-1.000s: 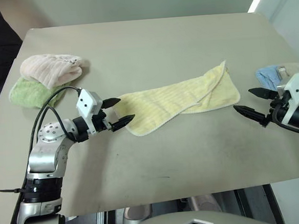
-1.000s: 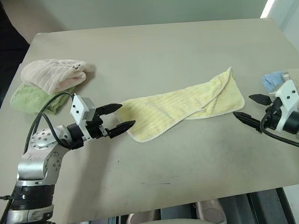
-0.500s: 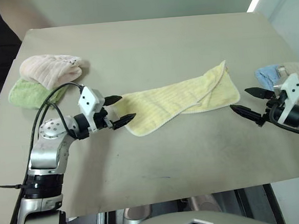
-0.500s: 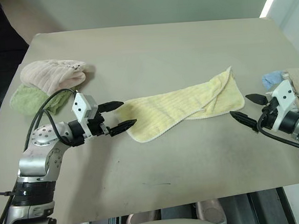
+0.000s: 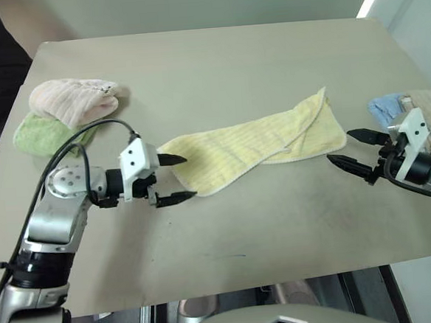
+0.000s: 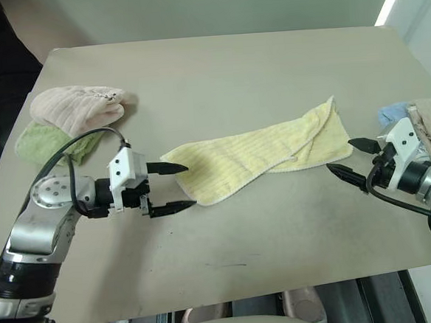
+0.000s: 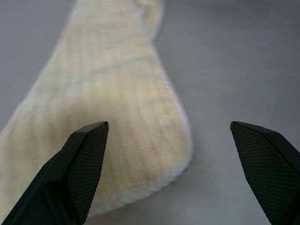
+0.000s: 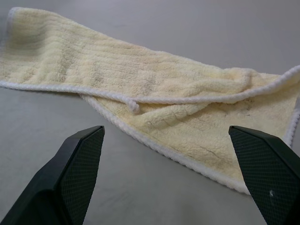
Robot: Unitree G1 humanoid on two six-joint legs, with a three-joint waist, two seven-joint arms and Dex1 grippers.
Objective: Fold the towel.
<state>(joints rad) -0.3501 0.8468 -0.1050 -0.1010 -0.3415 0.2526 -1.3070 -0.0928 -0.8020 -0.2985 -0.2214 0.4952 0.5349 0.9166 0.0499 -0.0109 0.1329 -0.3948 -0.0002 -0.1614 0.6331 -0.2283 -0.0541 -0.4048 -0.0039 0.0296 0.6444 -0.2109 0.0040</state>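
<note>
Left eye view shows the towel point(image 5: 255, 150) lying long and partly doubled over across the middle of the table point(image 5: 216, 65), its near end toward my left side and its wider, folded end toward my right. My left gripper point(image 5: 174, 179) hangs at that near end with its fingers spread apart, one tip over the towel's corner and the other over bare table just beside the edge, holding nothing. My right gripper point(image 5: 351, 150) sits near the wider end, also spread wide and empty, its tips apart from the cloth. At the table's far left corner a pink towel point(image 5: 74, 97) rests on a green towel point(image 5: 43, 133); a blue cloth point(image 5: 386, 109) lies at the right edge. Left wrist view looks along the towel's point(image 7: 112, 108) rounded end, which runs up between my two fingers point(image 7: 82, 161), nearer to one of them. Right wrist view has the folded end point(image 8: 154, 98) flat on the table, its white hem crossing the top layer, between my parted fingers point(image 8: 75, 173).
</note>
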